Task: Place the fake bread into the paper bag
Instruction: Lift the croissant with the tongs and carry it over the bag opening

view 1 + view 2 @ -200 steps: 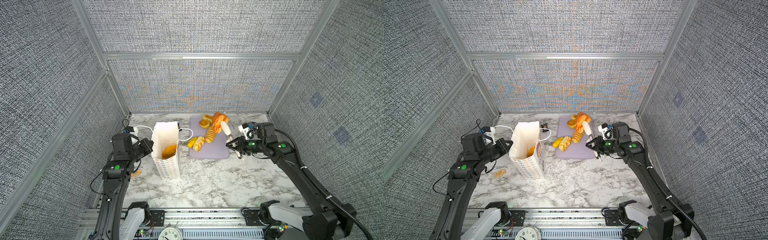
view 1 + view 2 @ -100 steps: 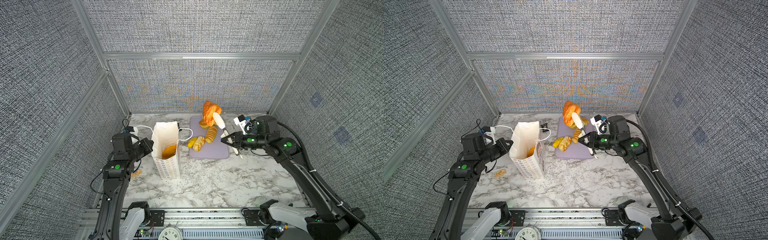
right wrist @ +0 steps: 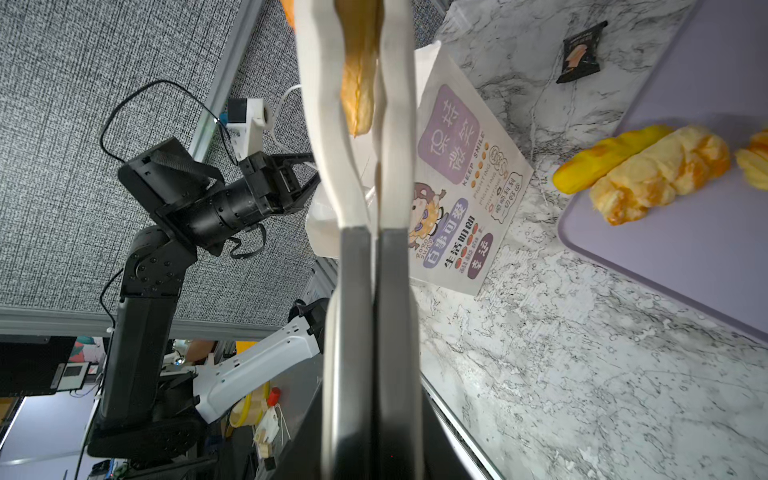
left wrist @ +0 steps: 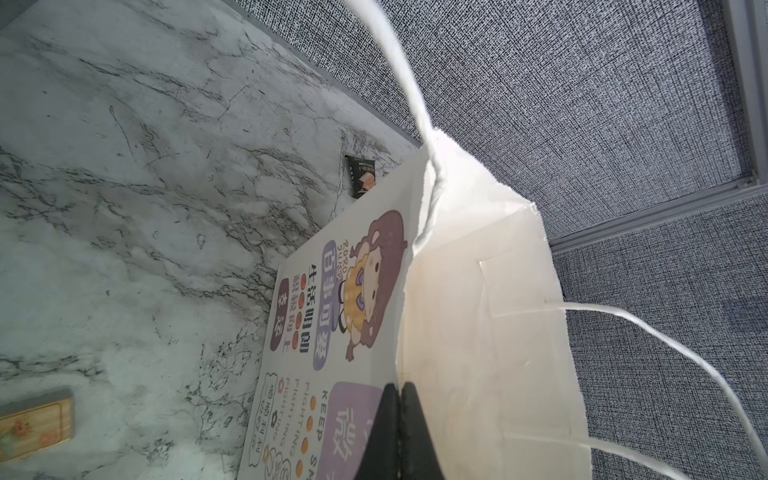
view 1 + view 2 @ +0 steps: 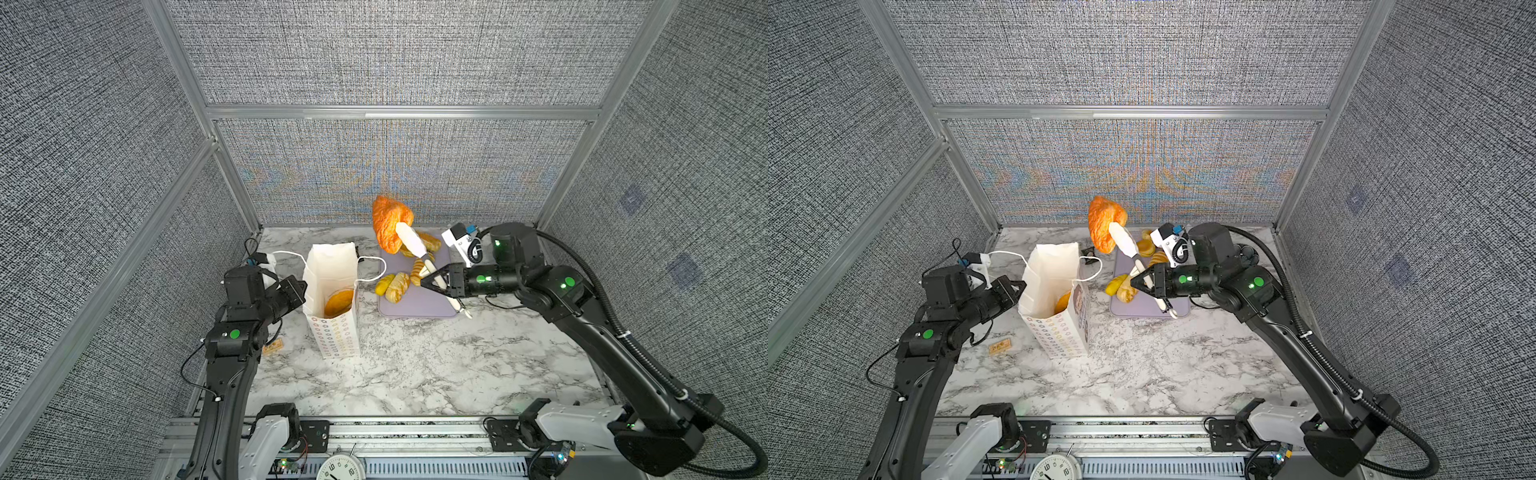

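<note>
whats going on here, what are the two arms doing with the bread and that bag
The right gripper is shut on white tongs, which pinch an orange croissant in the air above the lavender tray. The left gripper is shut on the rim of the bag, which stands upright and open. One bun already lies in the bag; several pastries are left on the tray.

Grey walls (image 5: 386, 54) (perhaps fabric), marble tabletop (image 5: 436, 365)

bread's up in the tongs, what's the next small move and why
Probably swing the right claw toward the open paper bag until the pastry in its tongs is over the mouth; it hangs above the tray, and the left claw pinches the bag's rim.
</note>
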